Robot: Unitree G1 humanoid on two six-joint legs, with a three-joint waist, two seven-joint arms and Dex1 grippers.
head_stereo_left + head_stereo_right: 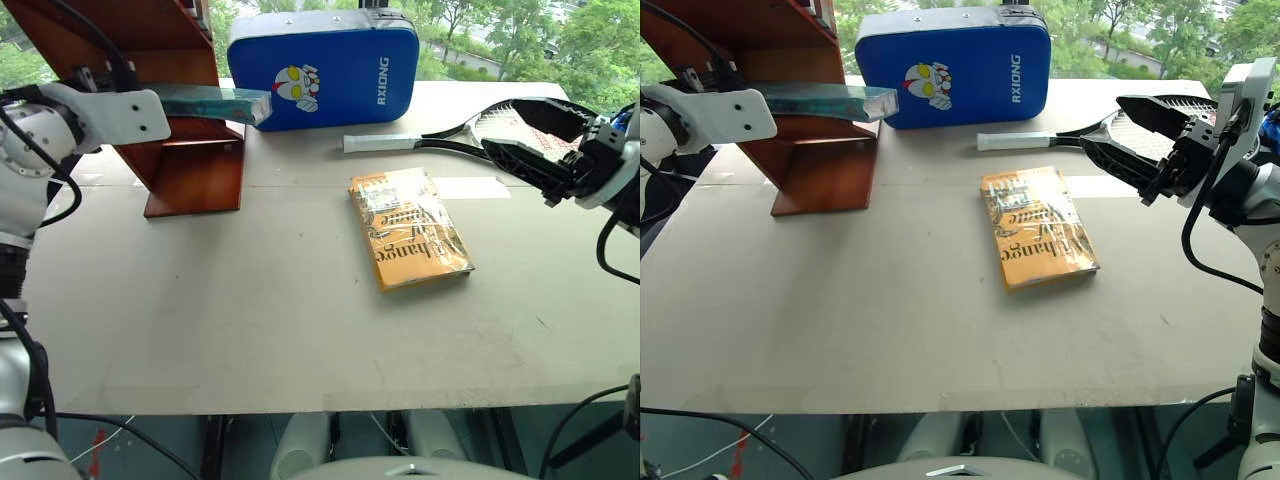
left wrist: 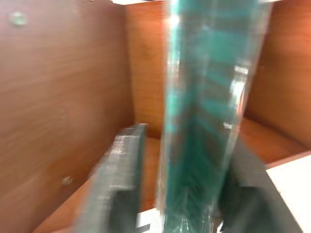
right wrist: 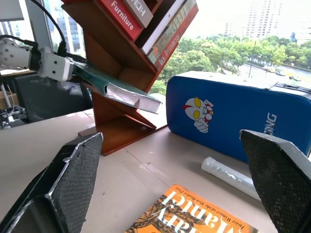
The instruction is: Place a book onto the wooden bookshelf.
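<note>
The teal-green book [image 1: 215, 102] lies tilted in a low compartment of the reddish-brown wooden bookshelf [image 1: 190, 170] at the table's far left, one end sticking out toward the blue case. In the left wrist view my left gripper [image 2: 187, 145] stands open around the book [image 2: 209, 121]; a gap shows between one finger [image 2: 121, 165] and the cover, and the other finger sits against it. My right gripper [image 1: 500, 125] hovers open and empty over the table's right side, pointing toward the shelf.
An orange-yellow book [image 1: 408, 228] lies flat mid-table. A blue padded case [image 1: 325, 68] stands at the back beside the shelf. A racket [image 1: 450, 140] with a white handle lies under the right gripper. Other books [image 3: 146, 19] fill the upper shelf slots.
</note>
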